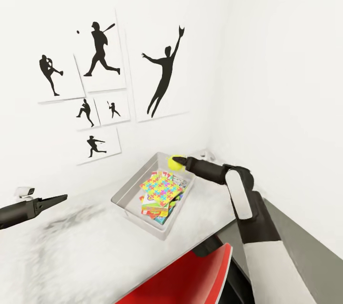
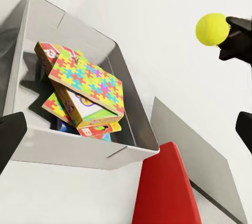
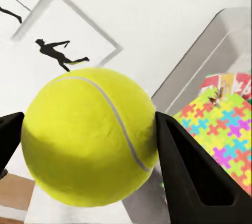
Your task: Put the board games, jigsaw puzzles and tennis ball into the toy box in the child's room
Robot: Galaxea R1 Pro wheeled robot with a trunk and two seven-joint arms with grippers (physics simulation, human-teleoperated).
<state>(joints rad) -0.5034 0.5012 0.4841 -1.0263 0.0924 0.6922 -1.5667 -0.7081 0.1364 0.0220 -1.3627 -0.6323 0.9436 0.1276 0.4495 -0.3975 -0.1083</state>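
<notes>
My right gripper [image 1: 178, 163] is shut on the yellow-green tennis ball [image 1: 173, 163], holding it just above the far rim of the light grey toy box [image 1: 125, 200]. In the right wrist view the ball [image 3: 89, 134] sits between the black fingers [image 3: 194, 176]. Inside the box a jigsaw puzzle [image 1: 162, 187] lies tilted on top of stacked board games [image 1: 155, 210]. The left wrist view shows the puzzle [image 2: 89, 79] over the game boxes [image 2: 97, 128]. My left gripper [image 1: 63, 197] hovers open over the table [image 1: 85, 247], left of the box.
A red chair [image 1: 190, 275] stands at the table's front edge, below the box. The dark grey desk top [image 1: 300, 242] runs along the right wall under my right arm. Black sports silhouette prints [image 1: 100, 51] hang on the white wall behind.
</notes>
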